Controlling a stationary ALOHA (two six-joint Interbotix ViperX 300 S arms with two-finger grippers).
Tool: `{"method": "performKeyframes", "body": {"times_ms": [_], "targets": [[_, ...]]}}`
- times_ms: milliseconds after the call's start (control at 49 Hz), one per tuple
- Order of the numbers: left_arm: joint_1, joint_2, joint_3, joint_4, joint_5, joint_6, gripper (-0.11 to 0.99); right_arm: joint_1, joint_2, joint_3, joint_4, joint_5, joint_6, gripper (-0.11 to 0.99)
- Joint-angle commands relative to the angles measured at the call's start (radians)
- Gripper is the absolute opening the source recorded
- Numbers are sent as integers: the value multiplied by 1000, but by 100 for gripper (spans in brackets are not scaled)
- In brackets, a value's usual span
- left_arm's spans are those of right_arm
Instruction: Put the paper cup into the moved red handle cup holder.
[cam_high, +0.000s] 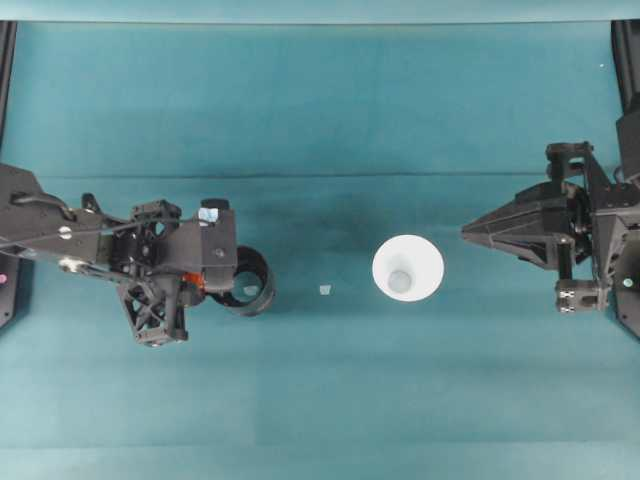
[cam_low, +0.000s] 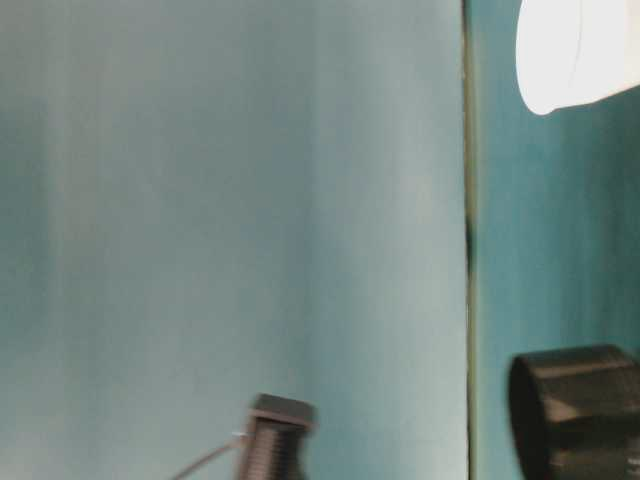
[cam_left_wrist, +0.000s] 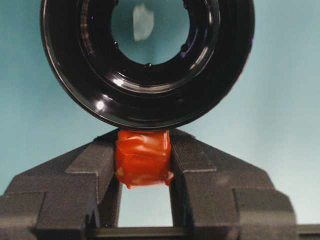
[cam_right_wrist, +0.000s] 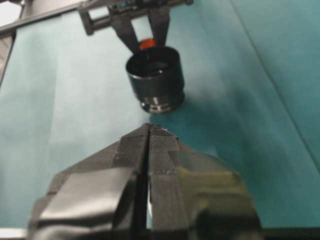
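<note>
L pincer (cam_left_wrist: 144, 165): clamped on red handle of red handle cup holder (cam_high: 250, 283), holder at desk (cam_high: 320, 100) left.
R pincer (cam_right_wrist: 149, 131): fully closed, empty, just right of paper cup (cam_high: 408, 268).
Paper cup: upright, mid-desk, apart from holder.

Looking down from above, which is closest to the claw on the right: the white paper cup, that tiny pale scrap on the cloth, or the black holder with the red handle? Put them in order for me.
From the right gripper, which is closed:
1. The paper cup, standing just left of its tip.
2. The small pale scrap, near the table's middle.
3. The red handle cup holder, far left, held by its handle in the left gripper.
</note>
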Motion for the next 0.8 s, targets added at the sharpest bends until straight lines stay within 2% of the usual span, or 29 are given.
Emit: {"method": "performKeyframes", "body": {"times_ms": [0,184,347,429,531,592,695,776], "targets": [[-2,-44,-49,3,60,5,27,-2,3,-8,2,-5,11,-11],[-2,-83,-124,3,178,6,27,-2,3,-6,2,-5,11,-11],[-2,-63,-187,3,204,18,27,-3,3,-3,0,-5,11,-11],[0,-34,-219,3,209,55,27,-6,3,-3,2,-5,11,-11],[3,17,-267,3,222,123,27,-15,3,-3,2,-5,11,-11],[3,46,-296,3,238,152,27,-18,3,-3,2,-5,11,-11],[5,100,-347,3,267,181,27,-21,3,-2,2,-5,11,-11],[12,138,-379,3,278,187,27,-21,3,-2,2,-5,11,-11]]}}
